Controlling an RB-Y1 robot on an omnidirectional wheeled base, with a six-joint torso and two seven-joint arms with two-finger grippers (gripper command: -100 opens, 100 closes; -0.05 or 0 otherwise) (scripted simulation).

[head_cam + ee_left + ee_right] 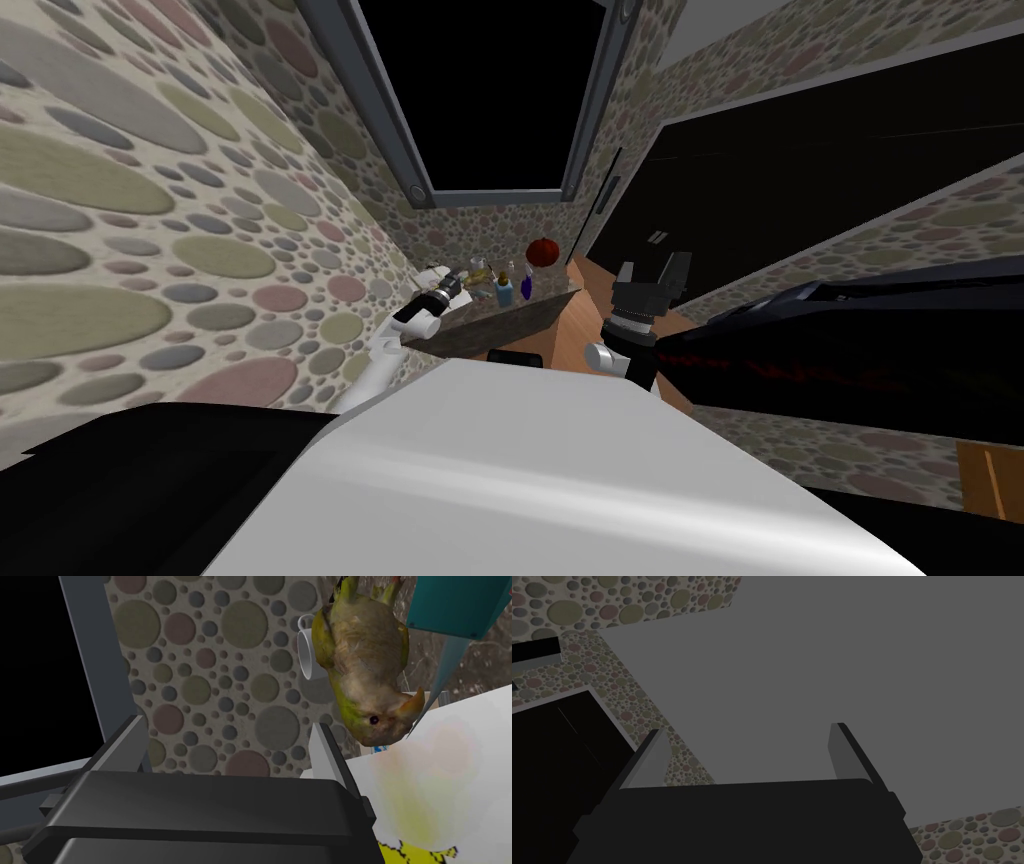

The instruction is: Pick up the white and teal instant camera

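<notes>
The left gripper (227,737) is held at the left end of a shelf (520,308) set in the corner of a pebble-patterned wall (150,200). Its fingers are spread apart with nothing between them. Just past one finger (327,748) a green and yellow bird (365,671) is seen, with a white cup (306,651) behind it against the wall. The camera (452,603) is taken to be the teal body just beside the bird, on the side away from the cup. It is cut by the picture's edge, and whether it touches the bird cannot be told. A white surface (450,766) with a yellow print lies close beside the same finger, next to the bird's head. Farther right on the shelf a blue bottle (504,292) and a red ball (541,251) are seen. The right gripper (655,268) is held up to the right of the shelf, apart from it, and its fingers (654,761) are likewise spread and empty.
</notes>
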